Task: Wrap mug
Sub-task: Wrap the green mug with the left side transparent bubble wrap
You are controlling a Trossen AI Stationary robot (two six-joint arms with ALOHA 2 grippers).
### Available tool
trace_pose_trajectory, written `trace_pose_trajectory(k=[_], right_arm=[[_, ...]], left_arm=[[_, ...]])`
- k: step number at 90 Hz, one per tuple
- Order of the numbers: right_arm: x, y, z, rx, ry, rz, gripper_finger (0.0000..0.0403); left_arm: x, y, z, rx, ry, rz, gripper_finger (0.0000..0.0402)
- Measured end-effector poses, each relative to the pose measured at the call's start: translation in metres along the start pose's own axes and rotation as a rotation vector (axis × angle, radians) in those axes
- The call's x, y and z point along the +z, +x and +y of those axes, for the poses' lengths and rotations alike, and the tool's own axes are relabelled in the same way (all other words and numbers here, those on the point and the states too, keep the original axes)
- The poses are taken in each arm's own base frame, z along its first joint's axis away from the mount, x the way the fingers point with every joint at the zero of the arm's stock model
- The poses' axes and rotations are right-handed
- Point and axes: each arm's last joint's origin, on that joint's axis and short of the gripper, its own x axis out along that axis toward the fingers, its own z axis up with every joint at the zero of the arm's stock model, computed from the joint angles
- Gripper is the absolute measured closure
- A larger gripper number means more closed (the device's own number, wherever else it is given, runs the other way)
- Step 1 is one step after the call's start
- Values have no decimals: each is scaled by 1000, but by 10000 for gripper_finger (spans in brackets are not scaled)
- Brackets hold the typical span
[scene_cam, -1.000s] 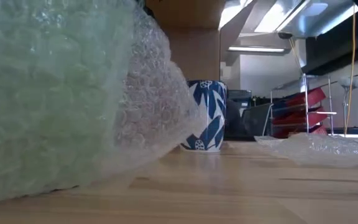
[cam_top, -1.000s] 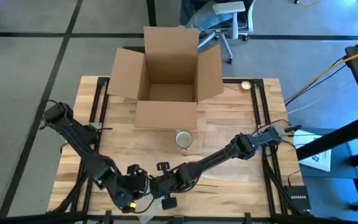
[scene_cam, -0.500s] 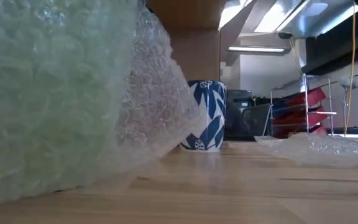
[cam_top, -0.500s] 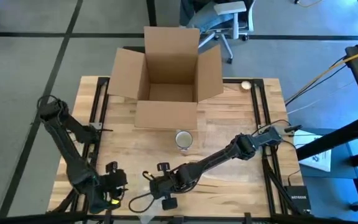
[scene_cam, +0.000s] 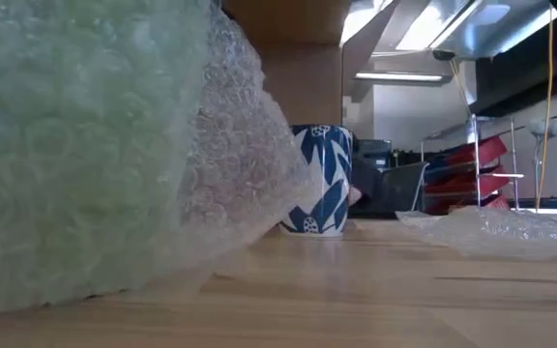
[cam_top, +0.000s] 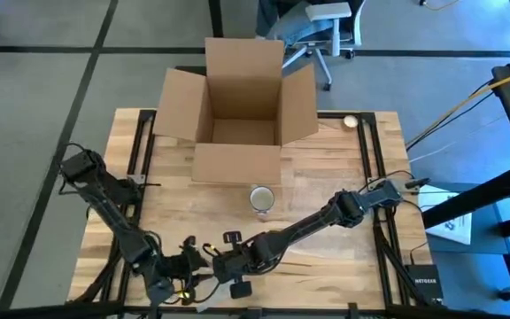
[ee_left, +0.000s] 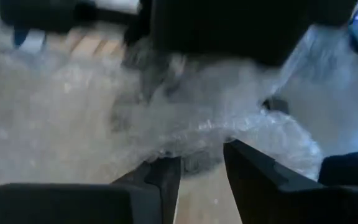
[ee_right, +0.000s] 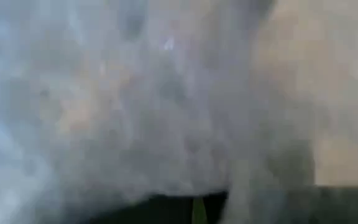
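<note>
Mug (cam_top: 261,198) sits upright mid-table, unwrapped, w/ both grippers at the near edge on the bubble wrap (scene_cam: 114,155). Left gripper (ee_left: 201,165) spread w/ wrap between fingers; right gripper (cam_top: 222,263) – can't tell. Pinch firmly, lift the sheet clear before dragging toward mug – don't bunch it.

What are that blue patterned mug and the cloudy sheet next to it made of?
The mug looks like glazed ceramic: glossy, with a white leaf pattern on blue. The sheet appears to be plastic bubble wrap: translucent, covered in small round air pockets.
</note>
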Motion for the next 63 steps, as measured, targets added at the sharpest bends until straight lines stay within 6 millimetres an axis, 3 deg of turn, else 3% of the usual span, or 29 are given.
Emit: trace_pose_trajectory(k=[12, 25, 35, 63], right_arm=[[0, 0, 0, -10, 2, -2, 402], [-1, 0, -1, -13, 1, 8, 402], [-1, -6, -1, -15, 0, 16, 402], [5, -70, -6, -19, -5, 31, 402]], left_arm=[[4, 12, 6, 19, 22, 4, 296], [-9, 34, 10, 31, 40, 75, 296], [-15, 39, 10, 34, 21, 102, 296], [-7, 31, 12, 23, 14, 94, 296]])
